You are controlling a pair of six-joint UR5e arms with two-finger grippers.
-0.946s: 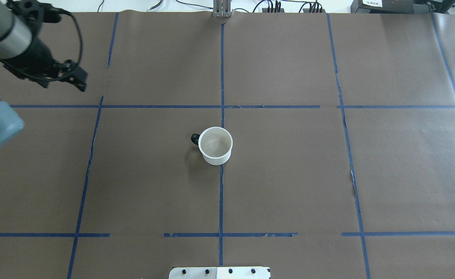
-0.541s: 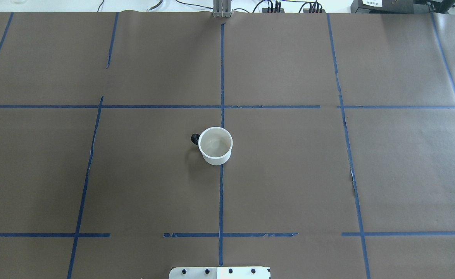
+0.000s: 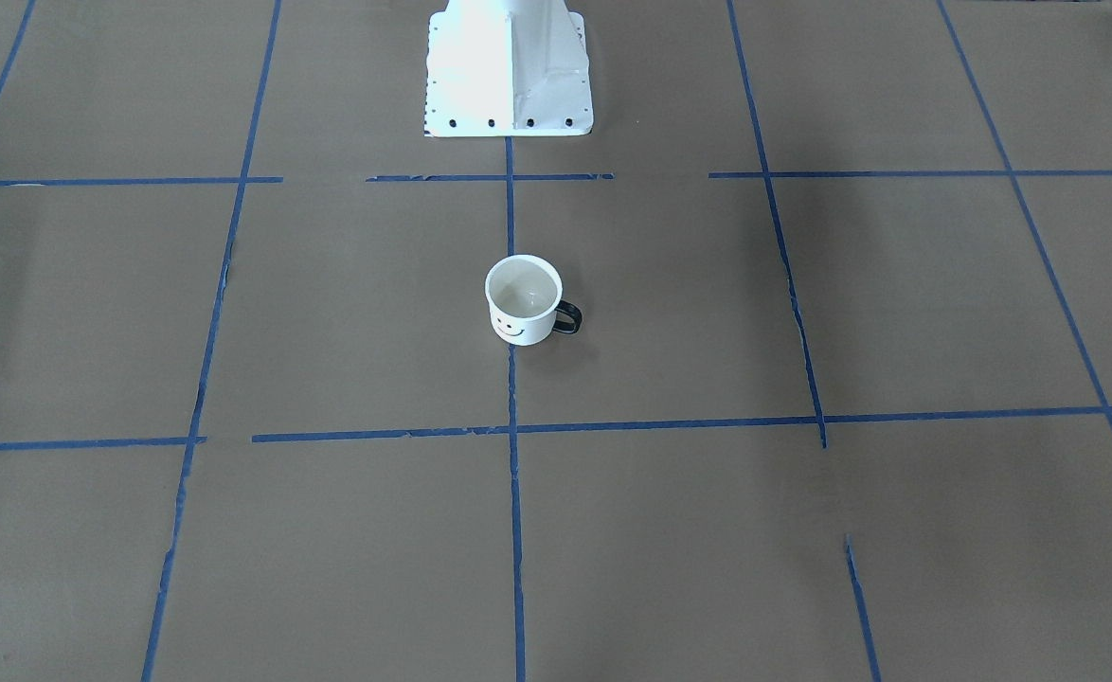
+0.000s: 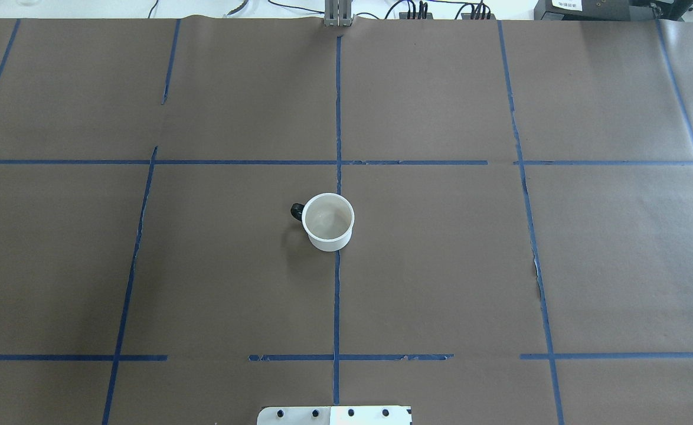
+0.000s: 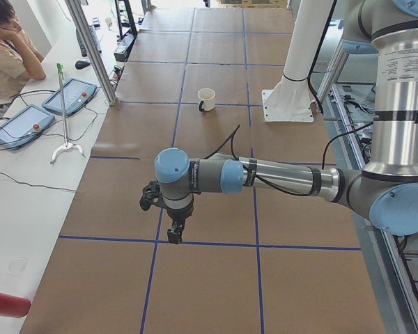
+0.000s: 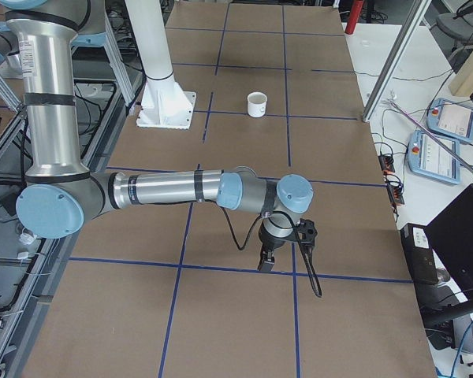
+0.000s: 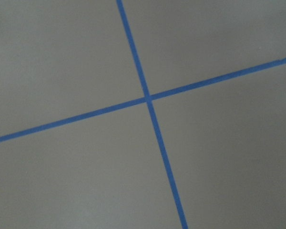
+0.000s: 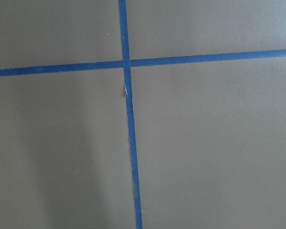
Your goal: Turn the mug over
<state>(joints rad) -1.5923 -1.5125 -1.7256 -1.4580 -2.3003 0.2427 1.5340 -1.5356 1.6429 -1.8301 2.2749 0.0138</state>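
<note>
The white mug (image 4: 328, 222) stands upright, mouth up, at the table's middle on a blue tape line, its black handle toward the overhead view's left. In the front-facing view the mug (image 3: 523, 300) shows its black smiley face. It is small in the exterior left view (image 5: 206, 99) and the exterior right view (image 6: 257, 104). My left gripper (image 5: 174, 232) hangs over the table's left end, far from the mug. My right gripper (image 6: 266, 261) hangs over the right end, also far. I cannot tell whether either is open or shut.
The table is brown paper crossed by blue tape lines (image 4: 337, 118). The robot's white base (image 3: 507, 66) stands at the near middle edge. An operator (image 5: 10, 45) sits beyond the far edge beside teach pendants (image 5: 70, 96). Both wrist views show only paper and tape.
The left arm, seen at the overhead view's upper left 0.9 s ago, has left that view. The mug has not moved.
</note>
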